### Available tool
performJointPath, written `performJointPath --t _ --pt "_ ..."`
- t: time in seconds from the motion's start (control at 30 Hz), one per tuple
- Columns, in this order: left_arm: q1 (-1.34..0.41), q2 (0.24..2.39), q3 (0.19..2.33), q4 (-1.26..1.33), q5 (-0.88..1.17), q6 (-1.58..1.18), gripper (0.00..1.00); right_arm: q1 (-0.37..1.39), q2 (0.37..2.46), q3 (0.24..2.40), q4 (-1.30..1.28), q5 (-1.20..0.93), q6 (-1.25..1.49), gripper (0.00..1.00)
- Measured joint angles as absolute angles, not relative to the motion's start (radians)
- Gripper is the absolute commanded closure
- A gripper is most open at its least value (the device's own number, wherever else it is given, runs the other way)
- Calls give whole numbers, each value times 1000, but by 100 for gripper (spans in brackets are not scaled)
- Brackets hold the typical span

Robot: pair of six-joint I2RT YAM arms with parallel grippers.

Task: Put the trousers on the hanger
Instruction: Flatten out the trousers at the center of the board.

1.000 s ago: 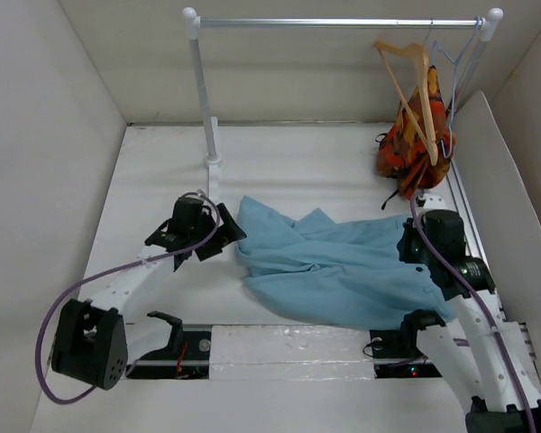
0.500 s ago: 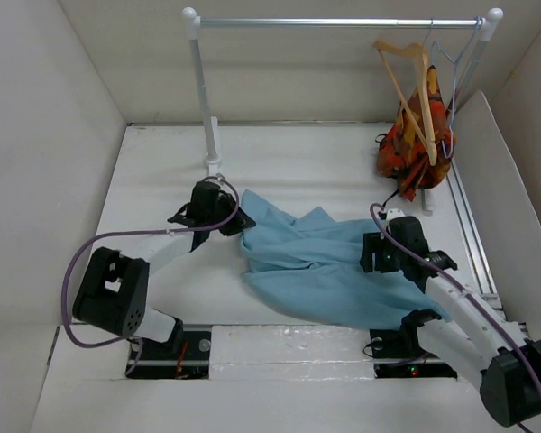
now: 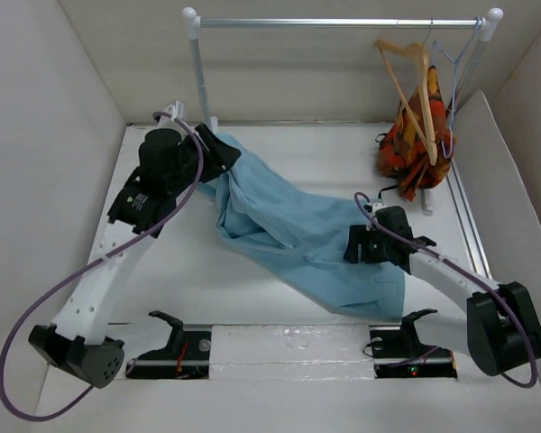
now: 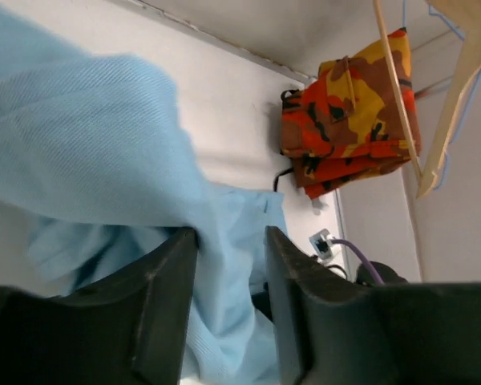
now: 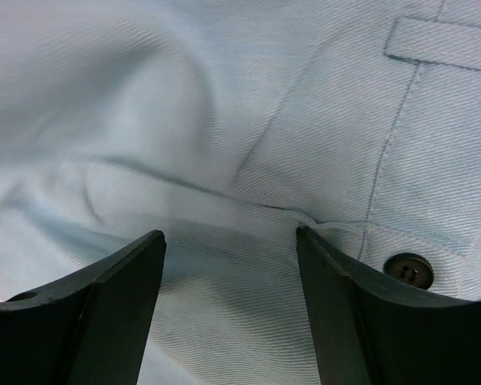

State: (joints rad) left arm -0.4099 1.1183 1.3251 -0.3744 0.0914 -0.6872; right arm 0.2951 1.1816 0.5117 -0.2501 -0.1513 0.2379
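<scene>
A white table (image 3: 180, 271) is seen from above, with a clothes rail (image 3: 343, 22) standing at its far side. Light-blue trousers (image 3: 298, 234) are stretched slantwise across the table, one end raised off the surface beside the rail's left post (image 3: 198, 81) and the other end lying flat near the front right. The raised end has just been let go by the left gripper (image 3: 221, 155); in the left wrist view its jaws are seen only narrowly apart, with the blue cloth loose beyond the fingers (image 4: 164, 305). The right gripper (image 3: 353, 247) is held low over the flat end of the trousers, its jaws spread wide and nothing gripped between them; in the right wrist view cloth fills the gap, and a small dark button (image 5: 408, 270) is seen just beside the right-hand finger. Whether the fingertips touch the cloth cannot be told. A tan wooden hanger (image 3: 415, 86) is hung at the right end of the rail, in front of an orange patterned bag (image 3: 415, 144), well apart from the trousers.
</scene>
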Motion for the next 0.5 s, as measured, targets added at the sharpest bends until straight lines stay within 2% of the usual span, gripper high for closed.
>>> performJointPath --t 0.07,0.13,0.23,0.3,0.37,0.43,0.47,0.5 --pt "-405 1172 1344 -358 104 -672 46 290 1185 519 -253 -151 231 24" --pt "-413 1254 1360 -354 107 -650 28 287 1179 531 -273 -144 221 19" --pt "-445 1398 1367 -370 58 -615 16 286 1131 567 -334 -109 204 15" --pt "-452 1441 1313 -373 24 -599 15 277 1071 597 -373 -80 190 14" --pt "-417 1398 1190 -371 5 -597 15 267 1011 627 -402 -64 178 14" --pt "-318 1296 1044 -353 5 -605 15 261 956 646 -421 -59 165 25" --pt "-253 1235 979 -350 -2 -611 14 261 934 650 -427 -59 159 37" --pt "-187 1178 922 -339 -7 -620 13 262 914 651 -432 -59 154 66"
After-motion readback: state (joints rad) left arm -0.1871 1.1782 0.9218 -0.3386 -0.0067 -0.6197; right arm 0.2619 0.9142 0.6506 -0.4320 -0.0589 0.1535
